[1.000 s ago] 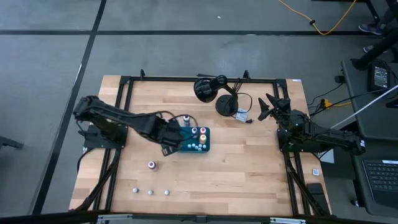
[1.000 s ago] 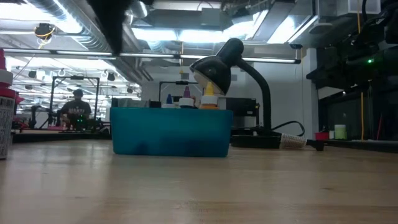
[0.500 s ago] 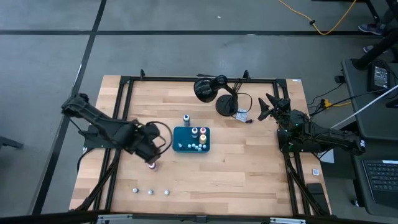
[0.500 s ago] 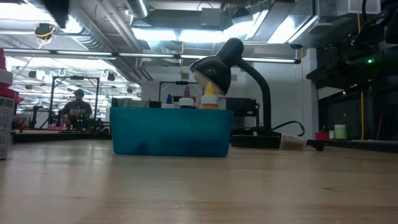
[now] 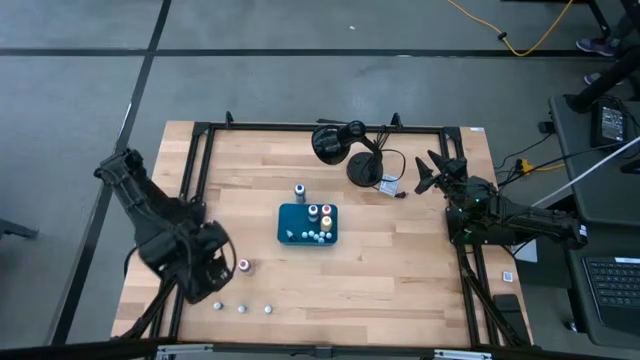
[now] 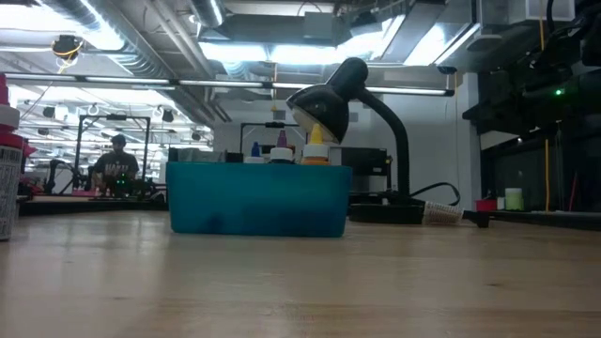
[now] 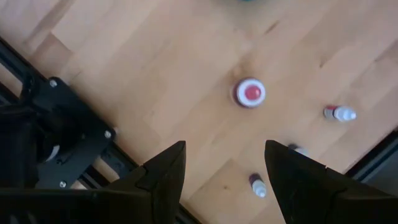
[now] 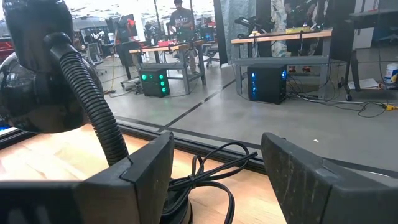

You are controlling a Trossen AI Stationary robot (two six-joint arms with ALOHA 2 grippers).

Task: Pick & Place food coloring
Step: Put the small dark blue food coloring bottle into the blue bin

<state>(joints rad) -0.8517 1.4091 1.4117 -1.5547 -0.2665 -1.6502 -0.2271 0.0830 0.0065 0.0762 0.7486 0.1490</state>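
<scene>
The food coloring bottles are tiny and pale with coloured tops. Several stand in the teal tray [image 5: 308, 224] [image 6: 258, 199] at the table's middle. A blue-topped one [image 5: 300, 190] stands just beyond the tray's far side. A red-topped one [image 5: 244, 265] [image 7: 250, 93] stands upright on the wood, left of and nearer than the tray. Three more [image 5: 241, 308] stand near the near edge, also in the left wrist view [image 7: 339, 113]. My left gripper [image 5: 210, 270] [image 7: 224, 149] hovers open above bare wood just left of the red-topped bottle. My right gripper [image 5: 432, 172] [image 8: 217, 140] waits open at the far right.
A black desk lamp [image 5: 345, 150] [image 6: 343, 103] [image 8: 56, 81] with its cable stands at the far side, between the tray and my right gripper. A black frame rail [image 5: 185, 200] [image 7: 68, 137] runs along the table's left side, under the left arm. People show in the room beyond.
My left gripper has drawn back from the tray's left side, moving toward the table's near-left corner, and now hangs beside the red-topped bottle. The arm has left the low view. The bottles and the tray stay where they were.
</scene>
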